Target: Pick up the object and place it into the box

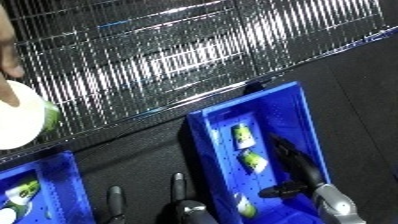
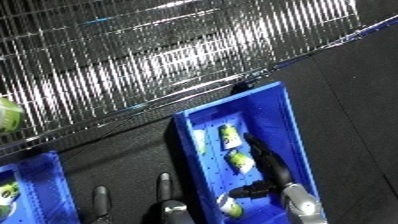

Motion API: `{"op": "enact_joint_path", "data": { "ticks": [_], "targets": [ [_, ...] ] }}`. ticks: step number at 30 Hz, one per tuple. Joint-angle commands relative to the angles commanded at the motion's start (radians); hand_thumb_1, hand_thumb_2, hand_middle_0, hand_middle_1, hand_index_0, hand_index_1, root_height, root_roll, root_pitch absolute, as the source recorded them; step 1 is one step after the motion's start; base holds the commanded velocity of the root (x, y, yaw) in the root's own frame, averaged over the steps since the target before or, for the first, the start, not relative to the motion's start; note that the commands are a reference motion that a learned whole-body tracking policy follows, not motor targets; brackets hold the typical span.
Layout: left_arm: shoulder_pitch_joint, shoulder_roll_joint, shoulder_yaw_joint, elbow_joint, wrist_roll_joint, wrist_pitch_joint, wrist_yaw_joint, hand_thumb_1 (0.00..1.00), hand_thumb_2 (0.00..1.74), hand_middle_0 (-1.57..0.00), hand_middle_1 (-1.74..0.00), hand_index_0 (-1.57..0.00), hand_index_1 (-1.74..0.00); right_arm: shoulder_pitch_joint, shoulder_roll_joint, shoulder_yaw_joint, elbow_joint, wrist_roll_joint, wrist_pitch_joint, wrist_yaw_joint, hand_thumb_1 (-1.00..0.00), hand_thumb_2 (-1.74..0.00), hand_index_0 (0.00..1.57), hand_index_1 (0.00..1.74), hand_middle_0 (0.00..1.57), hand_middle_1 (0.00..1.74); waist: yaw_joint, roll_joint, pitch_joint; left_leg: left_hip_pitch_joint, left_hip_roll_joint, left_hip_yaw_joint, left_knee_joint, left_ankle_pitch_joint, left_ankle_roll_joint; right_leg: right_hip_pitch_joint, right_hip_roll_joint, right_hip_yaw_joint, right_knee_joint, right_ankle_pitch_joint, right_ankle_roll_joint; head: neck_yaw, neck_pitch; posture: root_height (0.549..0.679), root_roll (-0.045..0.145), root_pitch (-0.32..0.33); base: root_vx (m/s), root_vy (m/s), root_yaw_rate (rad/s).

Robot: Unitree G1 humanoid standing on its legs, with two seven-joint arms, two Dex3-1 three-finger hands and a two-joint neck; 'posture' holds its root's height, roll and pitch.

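My left hand (image 1: 182,202) is out of view. My right hand (image 1: 298,172) reaches inside the blue plastic bin, fingers extended, grasping nothing, beside the small green-and-white packets (image 1: 254,161) on the floor. Placement looks done; withdrawing remains.

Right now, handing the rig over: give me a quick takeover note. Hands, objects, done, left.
Right hand: inside the blue bin, fingers straight, holding nothing, beside a green-and-white object.
Left hand: out of view.
Done: four green-and-white objects lie in that bin, including one further up and one near the bottom edge.
Left: a second blue bin at lower left holds another object; whether more need moving is unclear.
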Motion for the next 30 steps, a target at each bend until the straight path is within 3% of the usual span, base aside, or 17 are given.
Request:
{"op": "enact_joint_path", "data": {
  "ticks": [4, 8, 15, 22, 30],
  "targets": [
    [-0.023, 0.001, -0.001, 0.001, 0.003, 0.008, 0.009, 0.0, 0.0, 0.0, 0.0, 0.0, 0.0, -0.027, 0.011, 0.025, -0.018, -0.068, 0.01, -0.082, 0.0, 0.0, 0.0, 0.0, 0.0, 0.0, 0.007, -0.004, 0.0, -0.002, 0.004, -0.004, -0.009, 0.011, -0.0031, 0.001, -0.001, -0.005, -0.003, 0.0, 0.0025, -0.107, 0.021, 0.653, 0.057, 0.059, -0.015, -0.016, 0.079],
    [-0.043, 0.008, -0.003, -0.004, 0.007, 0.024, 0.015, 0.0, 0.0, 0.0, 0.0, 0.0, 0.0, -0.04, 0.022, 0.041, -0.033, -0.069, 0.076, -0.067, 0.0, 0.0, 0.0, 0.0, 0.0, 0.0, 0.015, -0.004, 0.0, -0.003, 0.006, -0.011, -0.027, 0.028, -0.0064, -0.001, -0.0009, -0.01, 0.0, -0.005, 0.0056, -0.197, 0.039, 0.652, 0.053, 0.062, -0.011, -0.017, 0.104],
    [-0.084, 0.016, -0.02, 0.013, 0.033, 0.033, -0.001, 0.0, 0.0, 0.0, 0.0, 0.0, 0.0, -0.044, 0.055, 0.056, 0.02, -0.046, 0.167, -0.118, 0.0, 0.0, 0.0, 0.0, 0.0, 0.0, 0.039, -0.005, 0.0, -0.007, 0.009, -0.026, -0.055, 0.054, -0.0065, 0.0, -0.0105, -0.029, 0.0, -0.007, 0.0109, -0.349, 0.091, 0.652, 0.049, 0.069, -0.004, -0.051, 0.224],
    [-0.098, 0.037, -0.029, 0.003, 0.066, 0.028, -0.014, 0.0, 0.0, 0.0, 0.0, 0.0, 0.0, -0.025, 0.091, 0.064, 0.043, 0.021, 0.183, -0.15, 0.0, 0.0, 0.0, 0.0, 0.0, 0.0, 0.068, -0.011, 0.0, -0.024, 0.007, -0.043, -0.043, 0.055, -0.0057, 0.003, -0.0188, -0.046, -0.014, 0.002, 0.0155, -0.476, 0.142, 0.654, 0.047, 0.074, 0.01, -0.072, 0.235],
    [-0.096, 0.064, -0.024, -0.03, 0.052, -0.001, -0.018, 0.0, 0.0, 0.0, 0.0, 0.0, 0.0, -0.001, 0.115, 0.097, 0.038, 0.027, 0.149, -0.168, 0.0, 0.0, 0.0, 0.0, 0.0, 0.0, 0.087, -0.039, 0.0, -0.048, 0.007, -0.052, -0.01, 0.042, -0.0024, 0.003, -0.0163, -0.057, -0.01, -0.003, 0.0104, -0.654, 0.181, 0.654, 0.043, 0.077, 0.017, -0.03, 0.047]
  ]
}}
